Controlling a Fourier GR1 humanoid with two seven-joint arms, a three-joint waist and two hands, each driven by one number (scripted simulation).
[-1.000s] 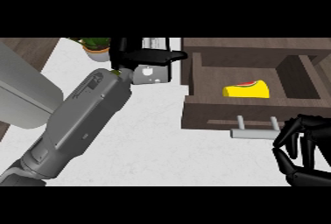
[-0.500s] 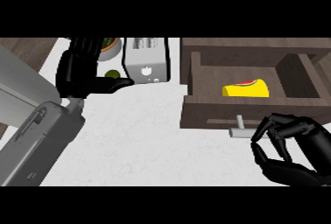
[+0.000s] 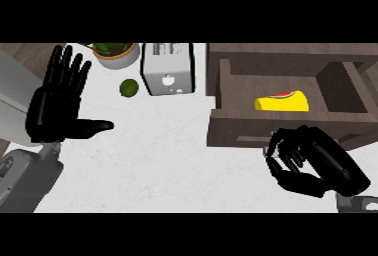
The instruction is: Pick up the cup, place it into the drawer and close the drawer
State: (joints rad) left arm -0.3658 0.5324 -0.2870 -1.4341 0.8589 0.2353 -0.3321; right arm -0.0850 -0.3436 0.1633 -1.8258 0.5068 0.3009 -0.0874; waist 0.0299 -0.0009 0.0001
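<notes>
The yellow cup [image 3: 282, 102] lies on its side inside the open dark wooden drawer [image 3: 221, 95], red showing at its top. My right hand [image 3: 317, 165] is at the drawer's front panel [image 3: 236, 135], fingers curled against it. They cover the spot where the handle is, and only a grey sliver of the handle [image 3: 268, 156] shows. I cannot tell whether the fingers wrap the handle. My left hand [image 3: 55, 112] stands open at the left edge, fingers up and thumb out, holding nothing.
A white toaster [image 3: 168, 75] stands at the back of the white counter [image 3: 162, 165], just left of the drawer. A potted plant [image 3: 116, 55] and a small green fruit [image 3: 129, 88] are beside it. A grey surface [image 3: 15, 90] borders the far left.
My left arm has swung back from the toaster area to the left edge, hand now upright and open. My right hand has moved up to the drawer front, covering the handle.
</notes>
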